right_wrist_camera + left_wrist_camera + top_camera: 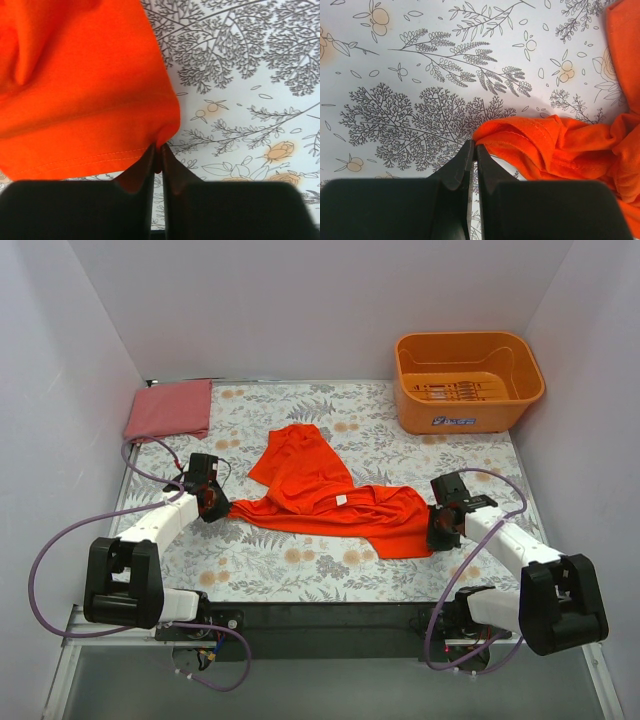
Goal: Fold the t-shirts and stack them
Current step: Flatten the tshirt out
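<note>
One orange-red t-shirt was seen crumpled across frame centre, pinched at opposite ends by the closed left gripper and closed right gripper; one pinkish-red t-shirt was seen folded flat at upper left.

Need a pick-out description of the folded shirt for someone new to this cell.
Start at the floral table; look to its far left corner. The folded t-shirt lies there, a flat dull pinkish-red rectangle, unlike the crumpled vivid orange-red t-shirt mid-table and the rigid orange tub far right.
</note>
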You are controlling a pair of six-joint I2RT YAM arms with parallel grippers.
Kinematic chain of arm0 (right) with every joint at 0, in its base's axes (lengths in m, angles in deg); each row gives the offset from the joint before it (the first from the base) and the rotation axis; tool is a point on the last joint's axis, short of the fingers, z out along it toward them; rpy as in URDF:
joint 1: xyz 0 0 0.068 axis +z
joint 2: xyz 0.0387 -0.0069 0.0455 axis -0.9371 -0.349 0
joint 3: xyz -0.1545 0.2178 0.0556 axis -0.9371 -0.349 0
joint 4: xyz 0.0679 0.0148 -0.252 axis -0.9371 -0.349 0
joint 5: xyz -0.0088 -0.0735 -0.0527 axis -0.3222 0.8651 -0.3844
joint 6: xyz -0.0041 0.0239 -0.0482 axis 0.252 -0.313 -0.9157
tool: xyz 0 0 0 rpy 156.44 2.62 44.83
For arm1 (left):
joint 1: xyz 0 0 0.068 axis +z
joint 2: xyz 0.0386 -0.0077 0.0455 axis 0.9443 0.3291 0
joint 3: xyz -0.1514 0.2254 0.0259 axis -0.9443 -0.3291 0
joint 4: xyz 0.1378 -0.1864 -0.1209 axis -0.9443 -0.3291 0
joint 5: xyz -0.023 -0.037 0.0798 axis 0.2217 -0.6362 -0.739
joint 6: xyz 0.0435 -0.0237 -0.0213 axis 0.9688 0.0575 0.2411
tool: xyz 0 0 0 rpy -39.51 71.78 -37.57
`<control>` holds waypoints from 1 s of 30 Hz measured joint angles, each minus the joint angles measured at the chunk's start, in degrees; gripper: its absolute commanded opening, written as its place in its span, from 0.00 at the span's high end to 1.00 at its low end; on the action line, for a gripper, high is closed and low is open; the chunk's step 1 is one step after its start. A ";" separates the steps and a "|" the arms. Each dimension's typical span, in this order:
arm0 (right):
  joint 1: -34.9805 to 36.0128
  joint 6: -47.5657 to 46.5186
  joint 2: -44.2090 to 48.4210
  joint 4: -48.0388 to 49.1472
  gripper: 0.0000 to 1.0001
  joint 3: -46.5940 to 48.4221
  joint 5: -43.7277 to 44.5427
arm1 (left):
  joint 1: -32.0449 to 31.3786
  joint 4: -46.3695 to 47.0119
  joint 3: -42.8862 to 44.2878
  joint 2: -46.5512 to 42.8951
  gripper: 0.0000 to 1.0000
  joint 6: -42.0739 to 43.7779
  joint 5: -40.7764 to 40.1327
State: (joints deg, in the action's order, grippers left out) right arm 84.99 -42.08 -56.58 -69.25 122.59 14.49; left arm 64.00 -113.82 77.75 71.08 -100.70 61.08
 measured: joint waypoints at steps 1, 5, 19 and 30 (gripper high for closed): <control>0.02 -0.02 -0.11 0.15 0.97 0.00 -0.24 | 0.00 0.02 0.00 0.00 1.00 0.04 -0.02; 0.09 -0.72 -0.83 -0.07 0.99 0.70 -0.35 | 0.00 0.00 -0.02 0.00 1.00 -0.02 -0.22; -3.82 -8.00 -5.03 -0.68 0.99 41.31 6.75 | 1.49 -13.33 40.96 10.75 1.00 -1.95 -3.63; -4.63 -15.87 12.37 -0.39 0.99 62.88 7.76 | 1.42 -14.58 61.31 -11.45 1.00 2.89 -6.32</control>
State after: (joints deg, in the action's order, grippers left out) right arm 80.36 -57.95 -44.21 -69.64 185.48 22.25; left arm 65.42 -128.40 139.06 59.63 -97.81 54.76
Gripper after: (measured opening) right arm 0.023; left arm 0.018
